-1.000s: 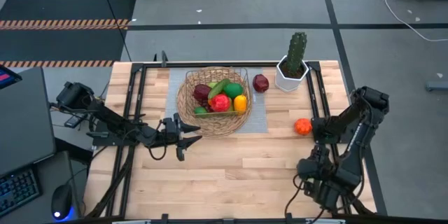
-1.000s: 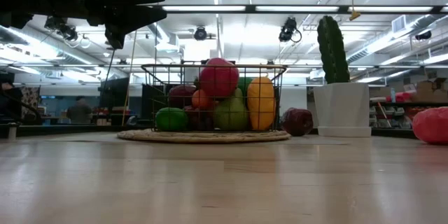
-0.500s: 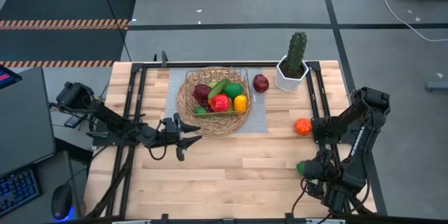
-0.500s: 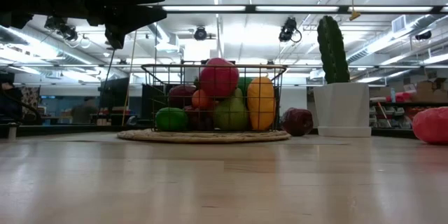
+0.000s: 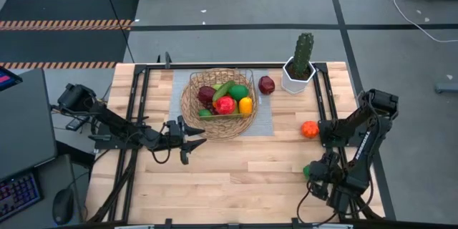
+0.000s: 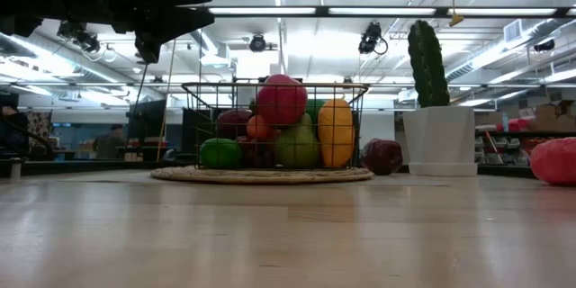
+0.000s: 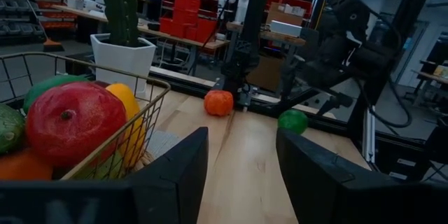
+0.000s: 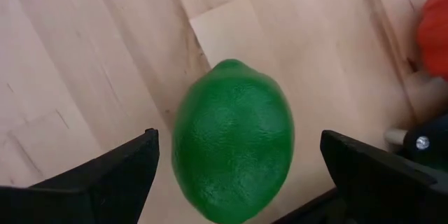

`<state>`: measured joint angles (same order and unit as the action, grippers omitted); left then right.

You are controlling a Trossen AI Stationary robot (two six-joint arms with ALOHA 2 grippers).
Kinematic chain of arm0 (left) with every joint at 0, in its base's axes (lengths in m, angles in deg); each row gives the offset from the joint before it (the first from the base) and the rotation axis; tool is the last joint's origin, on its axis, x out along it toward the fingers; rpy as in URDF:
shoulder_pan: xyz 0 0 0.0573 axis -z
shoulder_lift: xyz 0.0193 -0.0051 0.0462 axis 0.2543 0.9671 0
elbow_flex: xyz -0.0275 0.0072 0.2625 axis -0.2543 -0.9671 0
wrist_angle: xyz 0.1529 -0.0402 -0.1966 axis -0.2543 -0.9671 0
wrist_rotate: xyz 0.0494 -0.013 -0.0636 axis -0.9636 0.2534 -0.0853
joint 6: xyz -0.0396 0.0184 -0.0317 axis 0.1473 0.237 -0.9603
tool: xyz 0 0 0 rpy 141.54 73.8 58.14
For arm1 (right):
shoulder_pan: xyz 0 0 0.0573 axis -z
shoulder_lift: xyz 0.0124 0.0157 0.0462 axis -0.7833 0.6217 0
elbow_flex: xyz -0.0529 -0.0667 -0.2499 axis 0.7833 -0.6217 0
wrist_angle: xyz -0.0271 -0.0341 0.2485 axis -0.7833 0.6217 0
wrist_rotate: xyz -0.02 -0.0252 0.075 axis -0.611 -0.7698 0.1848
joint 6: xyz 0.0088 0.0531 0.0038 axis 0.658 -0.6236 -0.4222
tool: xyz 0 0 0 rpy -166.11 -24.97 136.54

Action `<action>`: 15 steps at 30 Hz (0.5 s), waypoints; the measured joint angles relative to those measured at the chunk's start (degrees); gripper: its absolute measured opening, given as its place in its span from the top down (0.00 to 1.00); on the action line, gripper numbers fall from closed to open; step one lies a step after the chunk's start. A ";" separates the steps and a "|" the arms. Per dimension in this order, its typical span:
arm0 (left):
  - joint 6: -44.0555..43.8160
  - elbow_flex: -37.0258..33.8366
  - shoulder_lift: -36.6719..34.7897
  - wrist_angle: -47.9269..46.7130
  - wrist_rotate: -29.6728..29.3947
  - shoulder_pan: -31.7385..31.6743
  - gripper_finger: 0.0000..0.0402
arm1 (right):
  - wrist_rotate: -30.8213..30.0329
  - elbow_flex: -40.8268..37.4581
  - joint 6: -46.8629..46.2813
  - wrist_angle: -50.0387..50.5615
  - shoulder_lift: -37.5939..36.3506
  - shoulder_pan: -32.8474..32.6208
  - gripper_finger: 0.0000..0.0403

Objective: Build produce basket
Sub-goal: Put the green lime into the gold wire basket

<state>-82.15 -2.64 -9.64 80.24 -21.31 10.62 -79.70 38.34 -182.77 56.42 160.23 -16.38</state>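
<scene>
The tan wicker basket [image 5: 218, 104] stands on a grey mat at the table's far middle. It holds several toy fruits: red, green, yellow and dark purple. It also shows in the low view [image 6: 263, 175]. A dark red fruit [image 5: 266, 84] lies beside the basket, and an orange fruit [image 5: 309, 129] lies at the right. A green lime [image 8: 233, 150] lies on the wood at the near right [image 5: 308, 171]. My right gripper [image 8: 239, 140] is open above the lime, one finger on either side and apart from it. My left gripper [image 5: 192, 142] is open and empty near the basket's near left rim.
A white pot with a tall green cactus [image 5: 299, 68] stands at the far right, behind the orange fruit. Black rails [image 5: 325, 100] run along the table's left and right sides. Bare wood lies across the near middle [image 5: 236, 179].
My right arm has shifted a little toward the table's near right corner. The green lime, which it hid a second ago, now shows on the wood beside it.
</scene>
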 joint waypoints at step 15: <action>0.01 0.02 0.00 -0.45 0.00 -0.01 0.56 | -0.03 -3.07 -0.09 -4.32 0.00 0.00 0.01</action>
<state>-82.14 -2.62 -9.64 79.79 -21.31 10.61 -79.73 35.28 -182.85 52.10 160.23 -16.38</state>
